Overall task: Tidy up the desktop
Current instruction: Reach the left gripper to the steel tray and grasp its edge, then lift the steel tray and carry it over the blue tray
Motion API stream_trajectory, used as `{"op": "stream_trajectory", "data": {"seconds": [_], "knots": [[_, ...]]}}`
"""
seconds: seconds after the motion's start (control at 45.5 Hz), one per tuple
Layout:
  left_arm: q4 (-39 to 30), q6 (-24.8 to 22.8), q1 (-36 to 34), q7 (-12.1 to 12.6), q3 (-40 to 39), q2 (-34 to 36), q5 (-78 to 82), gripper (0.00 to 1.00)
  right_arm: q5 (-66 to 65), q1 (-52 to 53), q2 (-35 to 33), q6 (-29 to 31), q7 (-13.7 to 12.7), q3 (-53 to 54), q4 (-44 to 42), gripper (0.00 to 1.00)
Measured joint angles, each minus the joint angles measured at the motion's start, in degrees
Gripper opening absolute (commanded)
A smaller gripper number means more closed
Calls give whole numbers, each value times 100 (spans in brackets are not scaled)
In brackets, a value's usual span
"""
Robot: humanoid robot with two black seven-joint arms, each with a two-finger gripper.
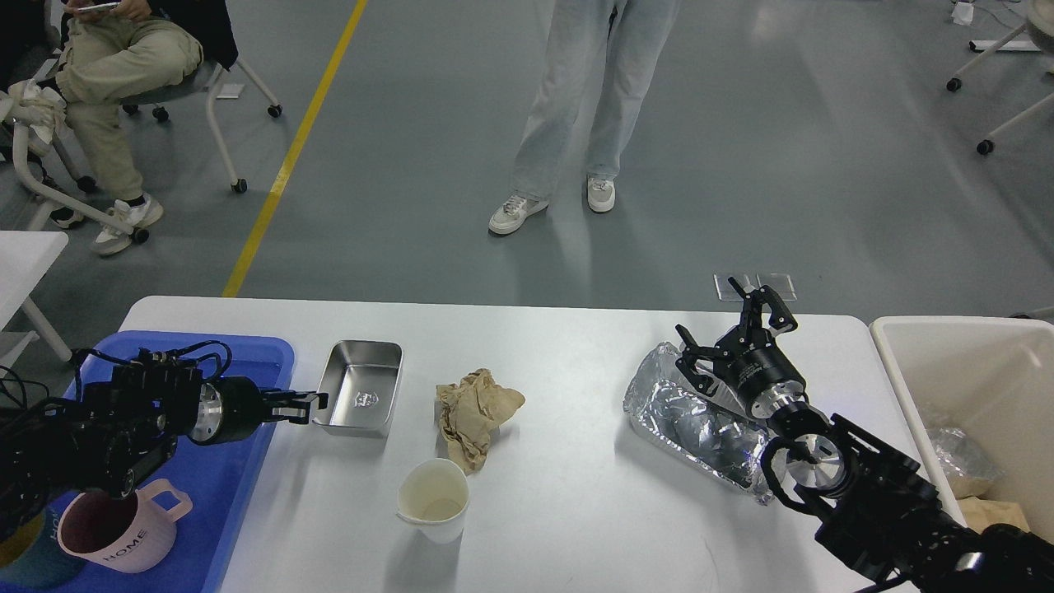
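The white desktop (568, 527) holds a steel tray (362, 387), a crumpled brown paper (473, 412), a white paper cup (434, 498) and a crumpled foil bag (700, 424). My left gripper (303, 405) points right over the blue tray's edge, its tip at the steel tray's left rim; its dark fingers cannot be told apart. Over the far end of the foil bag, my right gripper (731, 325) is open wide with nothing between its fingers.
A blue tray (255, 350) at the left end holds a pink mug (115, 531). A cream bin (967, 329) with some waste stands beyond the right end. A person (576, 107) stands past the far edge; another sits at far left.
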Motion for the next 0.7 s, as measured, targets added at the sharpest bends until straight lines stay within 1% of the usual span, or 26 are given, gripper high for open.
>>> {"op": "stream_trajectory", "data": {"seconds": [0.11, 0.505, 0.571, 0.703], "knots": [[9, -7, 22, -150, 3, 2, 1, 0, 0, 0, -4, 0, 0, 0, 0, 100], [13, -40, 6, -383, 3, -3, -22, 0, 0, -8, -5, 0, 0, 0, -9, 100], [-33, -75, -53, -485, 3, 16, -13, 0, 0, -8, -5, 0, 0, 0, -9, 100], [-312, -293, -306, -806, 14, 209, 31, 0, 0, -7, -2, 0, 0, 0, -9, 100]]}}
